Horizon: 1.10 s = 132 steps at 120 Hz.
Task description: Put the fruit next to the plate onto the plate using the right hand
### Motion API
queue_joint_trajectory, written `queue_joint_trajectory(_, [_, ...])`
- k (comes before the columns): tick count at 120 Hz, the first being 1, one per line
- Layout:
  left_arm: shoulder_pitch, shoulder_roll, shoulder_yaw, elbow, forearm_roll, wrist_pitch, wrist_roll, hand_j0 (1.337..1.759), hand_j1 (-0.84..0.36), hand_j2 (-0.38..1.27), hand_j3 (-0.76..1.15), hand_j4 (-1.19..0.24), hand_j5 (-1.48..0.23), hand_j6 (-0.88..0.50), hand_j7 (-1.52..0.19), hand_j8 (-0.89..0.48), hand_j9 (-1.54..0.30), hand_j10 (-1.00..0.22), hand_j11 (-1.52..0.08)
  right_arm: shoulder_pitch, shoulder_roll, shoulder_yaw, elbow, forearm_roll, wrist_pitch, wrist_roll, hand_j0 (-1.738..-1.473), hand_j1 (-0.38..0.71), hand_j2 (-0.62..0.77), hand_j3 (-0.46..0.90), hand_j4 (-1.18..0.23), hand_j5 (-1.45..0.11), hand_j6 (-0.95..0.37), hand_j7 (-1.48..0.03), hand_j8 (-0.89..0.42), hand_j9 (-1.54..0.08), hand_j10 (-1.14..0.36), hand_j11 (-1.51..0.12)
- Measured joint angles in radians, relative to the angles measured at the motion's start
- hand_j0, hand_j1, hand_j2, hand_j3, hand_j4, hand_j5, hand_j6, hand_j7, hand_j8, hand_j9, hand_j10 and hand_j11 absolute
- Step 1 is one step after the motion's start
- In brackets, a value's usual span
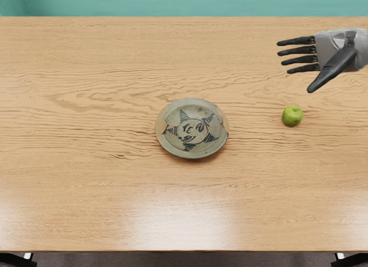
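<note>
Green fruit lies beside the plate, right hand open above it

The right hand (325, 55) comes in from the right edge, at the far right of the wooden counter (86, 180). Its four dark fingers (296, 50) are stretched out straight toward the left with small gaps between them, and the thumb (330, 71) angles down and to the left. It holds nothing. The small green fruit (292, 115) rests on the bare counter, lower in the picture than the hand and slightly to its left, clear of the fingers. The plate (162, 141), a round grey-green dish with a dark star-and-face pattern, sits near the middle of the counter, well apart from the fruit and to its left. A teal wall (172, 2) runs behind the counter's far edge
</note>
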Motion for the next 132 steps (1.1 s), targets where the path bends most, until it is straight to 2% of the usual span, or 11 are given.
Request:
queue_joint_trajectory(16, [0.000, 0.000, 0.000, 0.000, 0.000, 0.000, 0.000, 1.658, 0.06, 0.05, 0.00, -0.24, -0.31, -0.24, -0.31, -0.24, -0.31, -0.24, -0.31, -0.001, 0.010, 0.004, 0.012, -0.018, 0.000, -0.008, -1.658, -0.31, -0.01, 0.00, -0.03, -0.04, -0.03, -0.05, -0.03, -0.04, -0.03, -0.04])
queue_joint_trajectory(29, [0.000, 0.000, 0.000, 0.000, 0.000, 0.000, 0.000, 1.658, 0.06, 0.05, 0.00, -0.24, -0.31, -0.24, -0.31, -0.24, -0.31, -0.24, -0.31, 0.031, 0.009, 0.003, 0.040, -0.049, 0.000, -0.009, -1.658, -0.31, -0.01, 0.00, -0.03, -0.04, -0.03, -0.05, -0.03, -0.04, -0.03, -0.04])
queue_joint_trajectory(34, [0.000, 0.000, 0.000, 0.000, 0.000, 0.000, 0.000, 1.658, 0.06, 0.05, 0.00, -0.24, -0.31, -0.24, -0.31, -0.24, -0.31, -0.24, -0.31, 0.038, 0.003, 0.003, 0.088, -0.115, -0.027, -0.007, -1.658, -0.31, -0.01, 0.00, -0.03, -0.04, -0.03, -0.05, -0.03, -0.04, -0.03, -0.04])
queue_joint_trajectory(53, [0.000, 0.000, 0.000, 0.000, 0.000, 0.000, 0.000, 1.658, 0.06, 0.05, 0.00, -0.24, -0.31, -0.24, -0.31, -0.24, -0.31, -0.24, -0.31, 0.055, -0.083, 0.004, 0.271, -0.335, -0.293, -0.005, -1.658, -0.31, -0.01, 0.00, -0.04, -0.05, -0.04, -0.05, -0.04, -0.05, -0.04, -0.04])
queue_joint_trajectory(67, [0.000, 0.000, 0.000, 0.000, 0.000, 0.000, 0.000, 1.658, 0.06, 0.05, 0.00, -0.24, -0.31, -0.24, -0.31, -0.24, -0.31, -0.24, -0.31, 0.072, -0.152, -0.008, 0.395, -0.431, -0.440, -0.011, -1.658, -0.31, -0.01, 0.00, -0.04, -0.05, -0.04, -0.05, -0.04, -0.05, -0.04, -0.05])
queue_joint_trajectory(83, [0.000, 0.000, 0.000, 0.000, 0.000, 0.000, 0.000, 1.658, 0.06, 0.05, 0.00, -0.24, -0.31, -0.24, -0.31, -0.24, -0.31, -0.24, -0.31, 0.077, -0.170, -0.095, 0.531, -0.520, -0.674, -0.031, -1.658, -0.31, -0.01, 0.00, -0.04, -0.05, -0.04, -0.05, -0.04, -0.05, -0.04, -0.05])
queue_joint_trajectory(101, [0.000, 0.000, 0.000, 0.000, 0.000, 0.000, 0.000, 1.658, 0.06, 0.05, 0.00, -0.24, -0.31, -0.24, -0.31, -0.24, -0.31, -0.24, -0.31, 0.077, -0.117, -0.215, 0.599, -0.560, -0.891, -0.056, -1.658, -0.31, -0.01, 0.00, -0.04, -0.05, -0.04, -0.05, -0.04, -0.05, -0.04, -0.05])
queue_joint_trajectory(118, [0.000, 0.000, 0.000, 0.000, 0.000, 0.000, 0.000, 1.658, 0.06, 0.05, 0.00, -0.24, -0.31, -0.24, -0.31, -0.24, -0.31, -0.24, -0.31, 0.077, -0.022, -0.333, 0.616, -0.615, -1.108, -0.092, -1.658, -0.31, -0.01, 0.00, -0.04, -0.05, -0.04, -0.05, -0.04, -0.05, -0.04, -0.05])
queue_joint_trajectory(132, [0.000, 0.000, 0.000, 0.000, 0.000, 0.000, 0.000, 1.658, 0.06, 0.05, 0.00, -0.24, -0.31, -0.24, -0.31, -0.24, -0.31, -0.24, -0.31, 0.074, 0.040, -0.385, 0.616, -0.666, -1.185, -0.110, -1.658, -0.31, -0.01, 0.00, -0.04, -0.05, -0.04, -0.05, -0.04, -0.05, -0.04, -0.05])
